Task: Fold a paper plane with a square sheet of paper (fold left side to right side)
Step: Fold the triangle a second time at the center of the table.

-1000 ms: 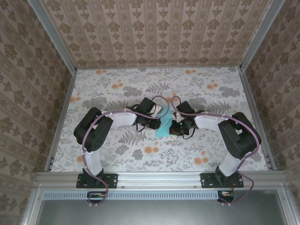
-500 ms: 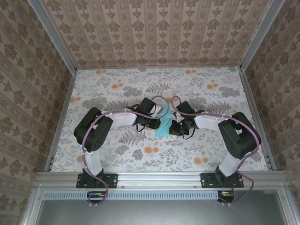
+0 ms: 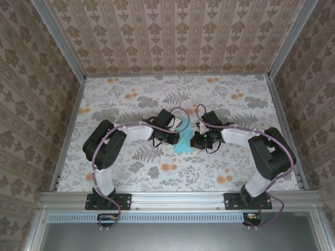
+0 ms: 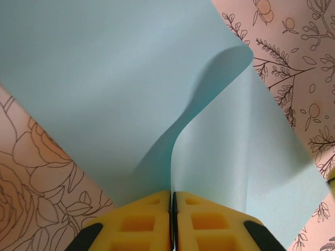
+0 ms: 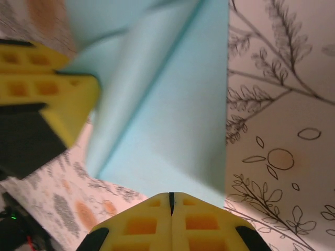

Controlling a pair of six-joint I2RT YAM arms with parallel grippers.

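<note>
The cyan-blue square sheet of paper lies mid-table between both arms, its left part lifted and curling over toward the right. My left gripper is shut on the sheet's raised edge; in the left wrist view the paper rises from between the pressed yellow pads of that gripper. My right gripper is shut with nothing in it, its tips at the near edge of the flat part of the sheet. The left gripper's yellow fingers show beside the curl. A paper plane is out of view.
The floral tabletop is ringed by patterned walls and aluminium rails. Both arm bases stand on the front rail. Open tabletop lies behind and to either side of the paper.
The right arm has shifted slightly right and back from the paper. The left gripper keeps its hold, and the raised flap stands a little higher.
</note>
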